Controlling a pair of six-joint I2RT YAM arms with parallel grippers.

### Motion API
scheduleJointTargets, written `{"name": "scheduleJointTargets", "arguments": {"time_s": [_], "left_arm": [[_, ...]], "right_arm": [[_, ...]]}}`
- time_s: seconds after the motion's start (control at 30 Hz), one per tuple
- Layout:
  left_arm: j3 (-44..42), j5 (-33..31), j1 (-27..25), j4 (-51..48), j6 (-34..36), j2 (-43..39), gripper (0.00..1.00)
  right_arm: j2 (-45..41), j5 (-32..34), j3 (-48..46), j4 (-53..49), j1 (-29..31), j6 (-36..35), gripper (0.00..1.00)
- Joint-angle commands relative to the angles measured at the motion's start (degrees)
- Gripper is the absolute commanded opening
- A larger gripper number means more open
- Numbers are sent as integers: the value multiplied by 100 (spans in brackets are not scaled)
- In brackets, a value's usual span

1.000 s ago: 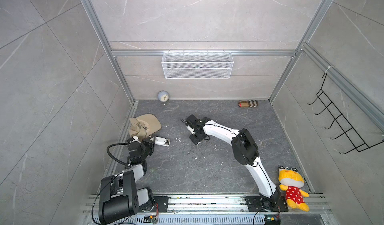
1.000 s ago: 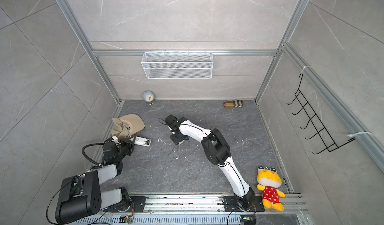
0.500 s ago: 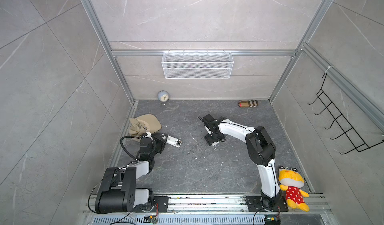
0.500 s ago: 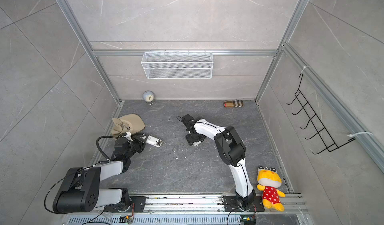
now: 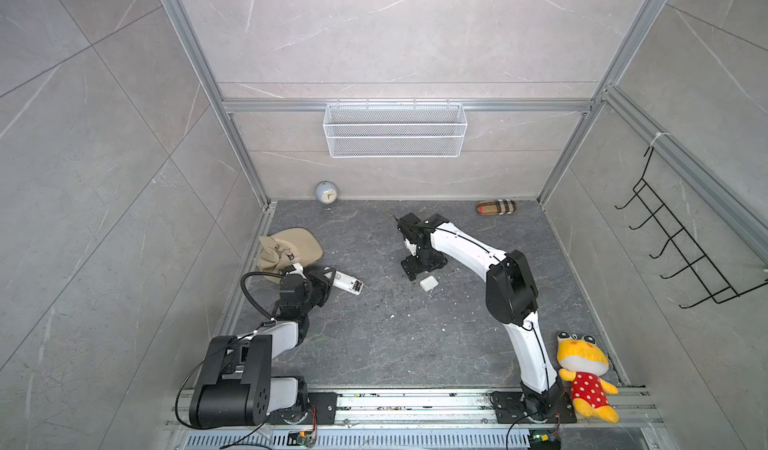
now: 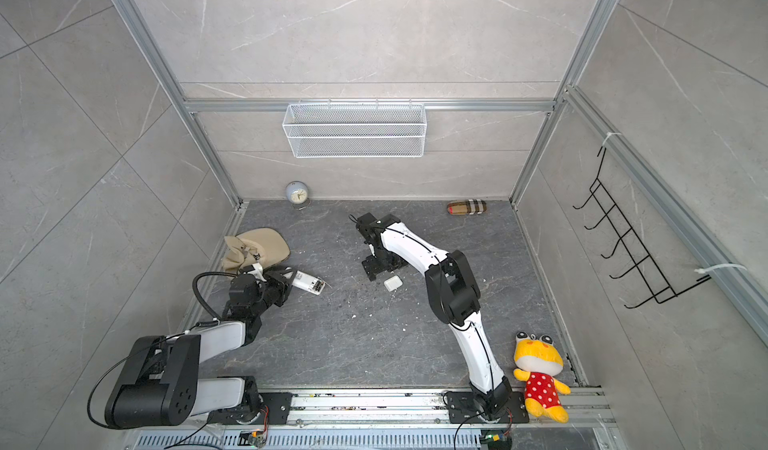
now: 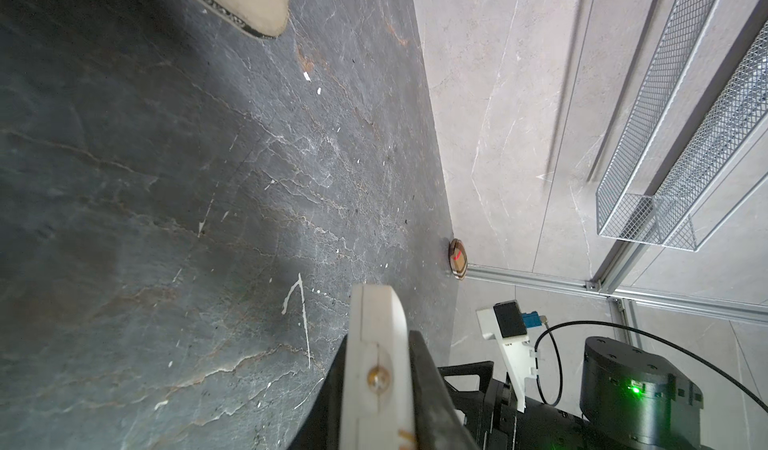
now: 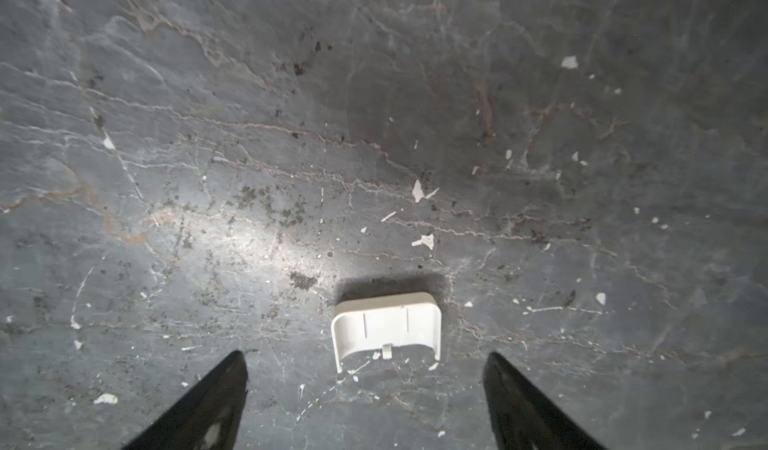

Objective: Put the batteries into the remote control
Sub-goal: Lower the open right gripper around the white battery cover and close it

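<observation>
My left gripper [image 5: 323, 282] [image 6: 284, 282] is shut on the white remote control [image 5: 345, 281] [image 6: 308, 282], which sticks out low over the dark floor toward the right. The remote's free end shows a dark open recess. In the left wrist view the remote [image 7: 376, 344] is seen edge-on, clamped between black fingers [image 7: 428, 385]. My right gripper [image 5: 420, 267] [image 6: 380, 265] [image 8: 365, 358] points down and stands open. The remote's white back cover [image 5: 428, 283] [image 6: 392, 283] [image 8: 386, 327] lies hollow side up on the floor just beyond its tips, untouched. The batteries are not visible.
A beige cap [image 5: 291, 249] lies behind the left gripper. At the back wall stand a round clock [image 5: 326, 194] and a plaid pouch [image 5: 496, 208]. A yellow plush toy [image 5: 584, 369] sits front right. A wire basket [image 5: 395, 136] and hook rack [image 5: 685, 256] hang on the walls.
Both arms moved to the right. The right gripper opened and released the back cover onto the floor. The left gripper kept its hold on the remote.
</observation>
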Motion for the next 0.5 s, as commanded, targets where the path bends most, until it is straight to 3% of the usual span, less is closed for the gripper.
{"name": "scheduleJointTargets", "arguments": {"time_s": [0.0, 0.23, 0.47], "left_arm": [[269, 12, -13, 63, 87, -192, 0], [327, 23, -13, -100, 179, -269, 0], [367, 83, -13, -41, 150, -164, 0]], "right_arm": [[210, -113, 164, -418, 26, 76, 88], [359, -319, 214, -399, -61, -61, 81], [654, -166, 570, -594, -61, -192, 83]]}}
